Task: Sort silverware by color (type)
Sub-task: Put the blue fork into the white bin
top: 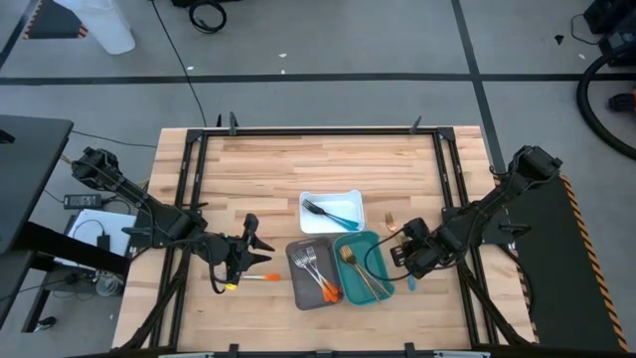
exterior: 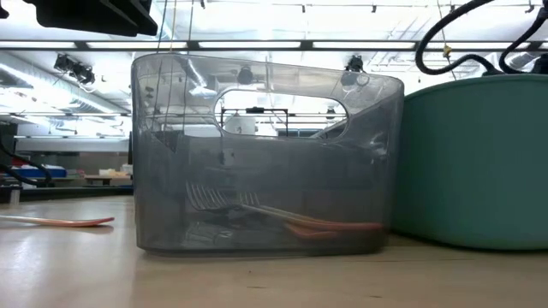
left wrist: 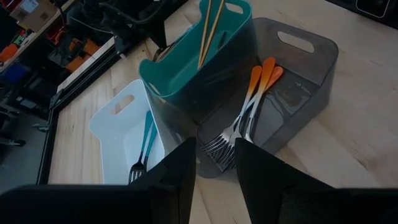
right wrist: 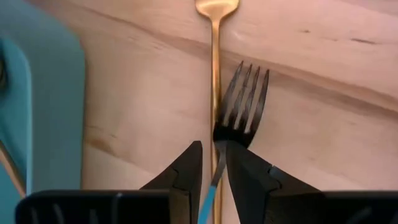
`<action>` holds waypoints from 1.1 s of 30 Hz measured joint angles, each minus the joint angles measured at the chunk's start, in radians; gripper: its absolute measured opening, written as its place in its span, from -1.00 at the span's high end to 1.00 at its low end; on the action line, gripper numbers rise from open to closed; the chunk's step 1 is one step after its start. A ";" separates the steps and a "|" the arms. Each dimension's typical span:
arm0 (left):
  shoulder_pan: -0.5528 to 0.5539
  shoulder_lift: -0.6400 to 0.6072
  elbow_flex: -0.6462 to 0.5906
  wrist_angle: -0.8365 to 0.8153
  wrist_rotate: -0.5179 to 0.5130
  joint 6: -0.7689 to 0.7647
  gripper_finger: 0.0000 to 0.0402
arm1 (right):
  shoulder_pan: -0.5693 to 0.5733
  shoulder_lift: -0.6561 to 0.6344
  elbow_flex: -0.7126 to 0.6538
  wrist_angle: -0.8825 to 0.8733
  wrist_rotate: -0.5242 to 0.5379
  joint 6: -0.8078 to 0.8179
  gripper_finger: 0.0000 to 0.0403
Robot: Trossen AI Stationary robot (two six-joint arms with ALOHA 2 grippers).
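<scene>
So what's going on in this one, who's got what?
The right gripper is part open around a blue-handled fork, which lies across a gold utensil on the table beside the teal tray. Gold pieces sit in that tray, orange-handled forks in the grey tray, blue ones in the white tray. The left gripper hovers by an orange-handled piece on the wood.

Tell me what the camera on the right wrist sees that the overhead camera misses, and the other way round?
Only the right wrist view shows the right hand part open around a blue-handled fork lying across a gold piece on the wood. Only the overhead view shows the left hand near an orange-handled piece, plus the white tray and grey tray. Both show the teal tray and the wooden table.
</scene>
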 joint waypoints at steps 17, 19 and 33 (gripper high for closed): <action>0.000 0.000 0.000 0.000 0.000 0.000 0.41 | -0.044 -0.020 0.000 -0.138 -0.072 -0.007 0.59; 0.000 0.000 0.000 0.000 0.000 0.000 0.41 | -0.044 -0.025 0.000 -0.135 -0.079 -0.007 0.59; -0.003 0.000 0.000 -0.001 0.000 -0.026 0.41 | -0.030 0.034 0.000 -0.066 -0.141 -0.029 0.22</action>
